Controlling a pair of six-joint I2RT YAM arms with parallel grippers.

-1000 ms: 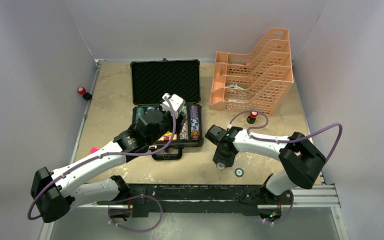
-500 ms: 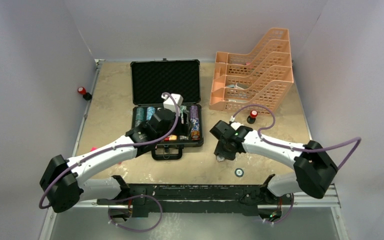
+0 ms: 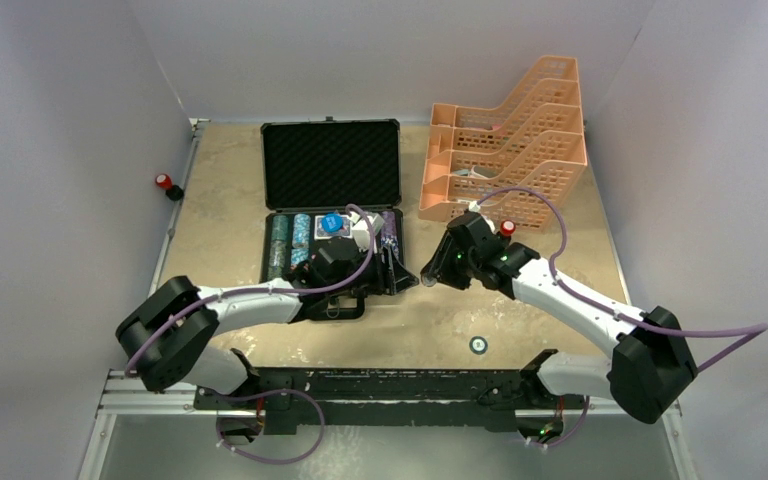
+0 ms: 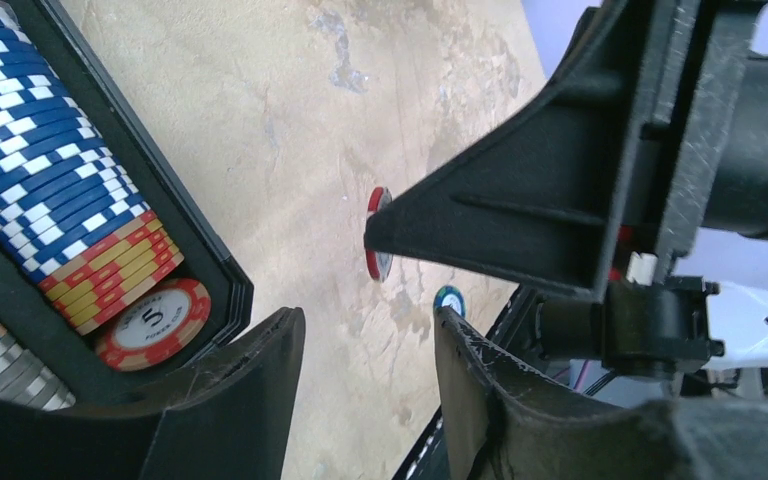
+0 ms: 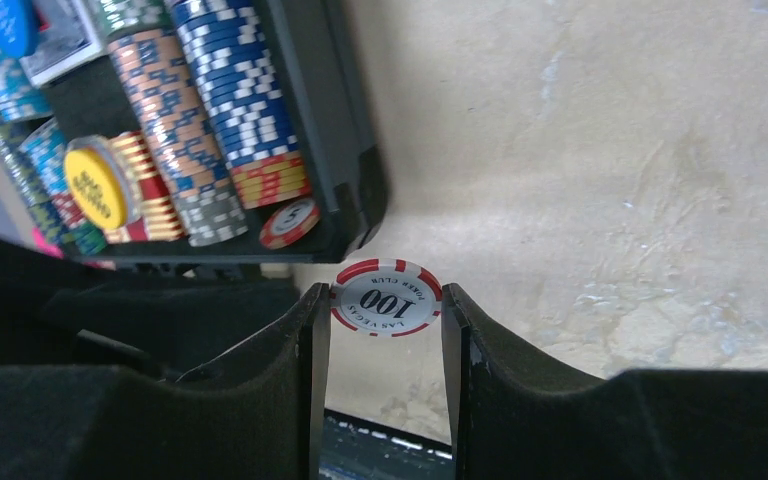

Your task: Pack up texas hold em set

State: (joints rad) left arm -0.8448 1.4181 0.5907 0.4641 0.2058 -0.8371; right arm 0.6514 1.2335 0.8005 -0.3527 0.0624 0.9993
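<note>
The black briefcase (image 3: 330, 165) lies open with rows of poker chips (image 5: 210, 120) in its foam tray. A yellow dealer button (image 5: 95, 185) and a loose red 5 chip (image 5: 290, 222) rest among them. My right gripper (image 5: 385, 300) is shut on a red-and-white 100 chip (image 5: 385, 298), held above the table just off the case's front right corner. My left gripper (image 4: 368, 325) is open and empty beside that same corner, close to the right fingers (image 4: 520, 220). In the top view the left gripper (image 3: 392, 268) and right gripper (image 3: 432, 272) almost meet.
A blue-green chip (image 3: 478, 345) lies on the table near the front edge. The peach tray rack (image 3: 505, 150) stands at the back right, with a red-capped knob (image 3: 506, 230) in front of it. Another red knob (image 3: 164, 183) sits on the left edge.
My left arm swung from over the case tray down to its front right corner, uncovering a blue item in the tray. My right gripper rose from the table and moved toward the case with the chip.
</note>
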